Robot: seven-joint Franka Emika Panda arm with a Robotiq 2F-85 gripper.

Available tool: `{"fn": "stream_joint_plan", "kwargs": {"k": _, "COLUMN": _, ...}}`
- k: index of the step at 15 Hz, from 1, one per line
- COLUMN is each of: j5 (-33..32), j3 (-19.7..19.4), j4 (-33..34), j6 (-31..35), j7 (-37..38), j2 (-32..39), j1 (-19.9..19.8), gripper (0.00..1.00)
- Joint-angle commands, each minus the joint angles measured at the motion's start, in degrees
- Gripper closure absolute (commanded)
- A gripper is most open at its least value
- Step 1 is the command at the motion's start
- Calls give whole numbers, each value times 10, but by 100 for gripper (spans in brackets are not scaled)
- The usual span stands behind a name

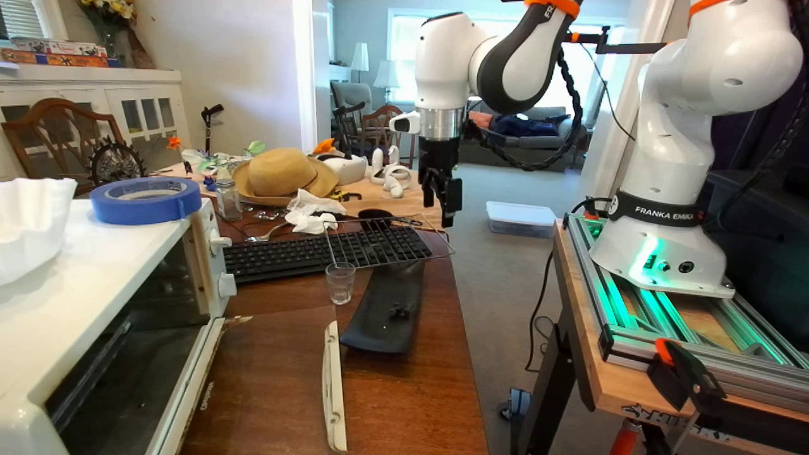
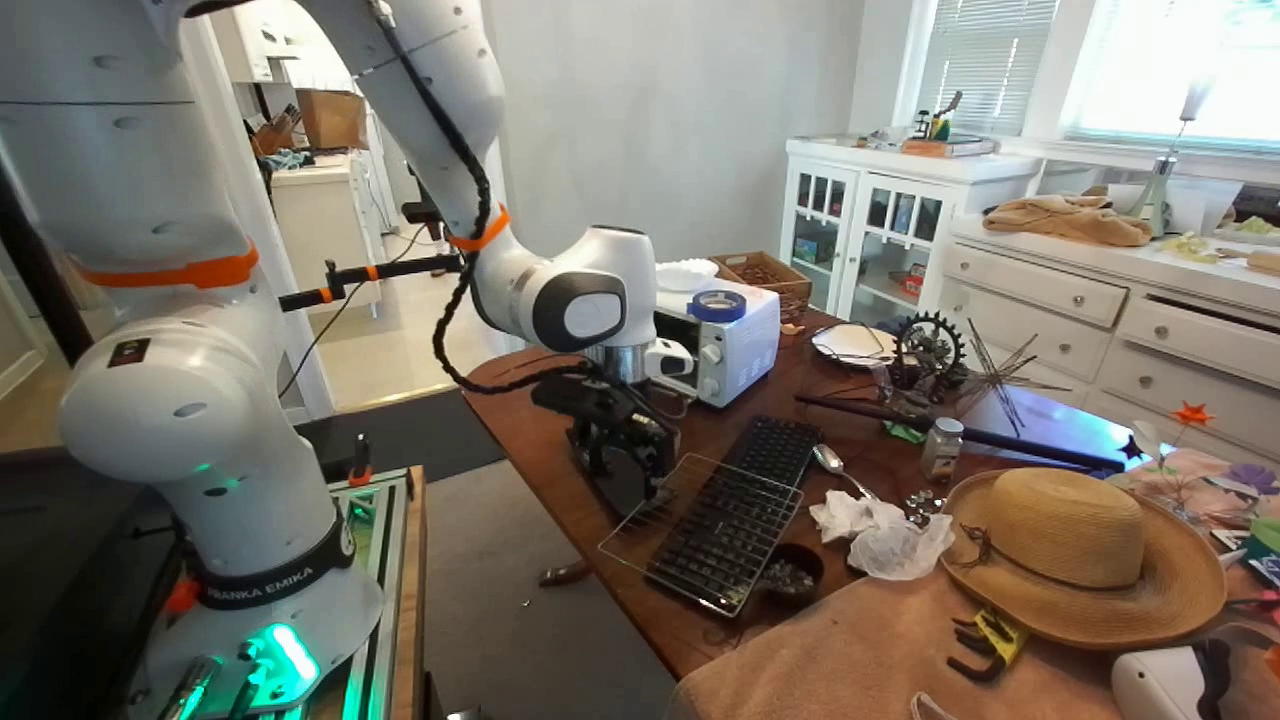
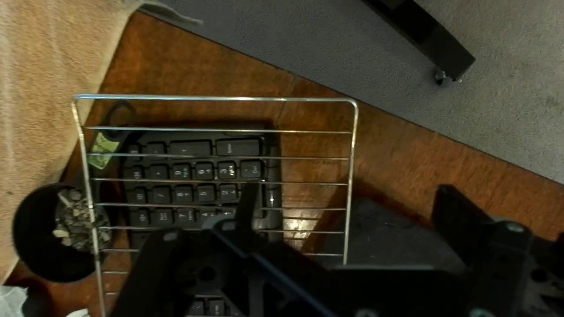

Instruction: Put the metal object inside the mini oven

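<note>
A shiny metal wire rack (image 3: pixel 351 176) lies across the keyboard, also seen in an exterior view (image 1: pixel 404 260). Beside it is a dark, flat, curved oblong piece (image 1: pixel 379 328), partly under my gripper in the wrist view; its material cannot be told. The mini oven (image 1: pixel 114 253), white with its glass door folded down, stands at the table's far end in an exterior view (image 2: pixel 750 350). My gripper (image 3: pixel 348 198) is open and points down above the rack. One rack side bar runs below its fingers, with nothing gripped. Its body hides the rack's lower part there.
A black keyboard (image 1: pixel 278 259) lies beneath the rack. Close by stand a drinking glass (image 1: pixel 341 287) and a dark bowl (image 3: pixel 37 246) with small bits. Blue tape (image 1: pixel 146 208) and a white fluted dish (image 1: pixel 31 234) sit on the oven. A straw hat (image 2: pixel 1070 520) is farther off.
</note>
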Motion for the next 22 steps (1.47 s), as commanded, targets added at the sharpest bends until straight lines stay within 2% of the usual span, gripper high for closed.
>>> {"fn": "stream_joint_plan", "kwargs": {"k": 1, "j5": 28, "j3": 20, "j4": 47, "j6": 40, "j7": 4, "j2": 106, "j1": 2, "gripper": 0}}
{"fn": "stream_joint_plan", "kwargs": {"k": 6, "j5": 19, "j3": 31, "j4": 90, "j6": 47, "j7": 0, "j2": 169, "j1": 0, "gripper": 0}}
{"fn": "stream_joint_plan", "kwargs": {"k": 14, "j5": 3, "j3": 42, "j4": 148, "j6": 33, "j7": -19, "j2": 220, "j1": 7, "gripper": 0}}
{"fn": "stream_joint_plan", "kwargs": {"k": 16, "j5": 5, "j3": 41, "j4": 135, "j6": 35, "j7": -11, "j2": 203, "j1": 6, "gripper": 0}}
{"fn": "stream_joint_plan", "kwargs": {"k": 20, "j5": 5, "j3": 46, "j4": 142, "j6": 34, "j7": -15, "j2": 216, "j1": 6, "gripper": 0}}
{"fn": "stream_joint_plan", "kwargs": {"k": 22, "j5": -3, "j3": 35, "j4": 127, "j6": 41, "j7": 18, "j2": 203, "j1": 23, "gripper": 0}}
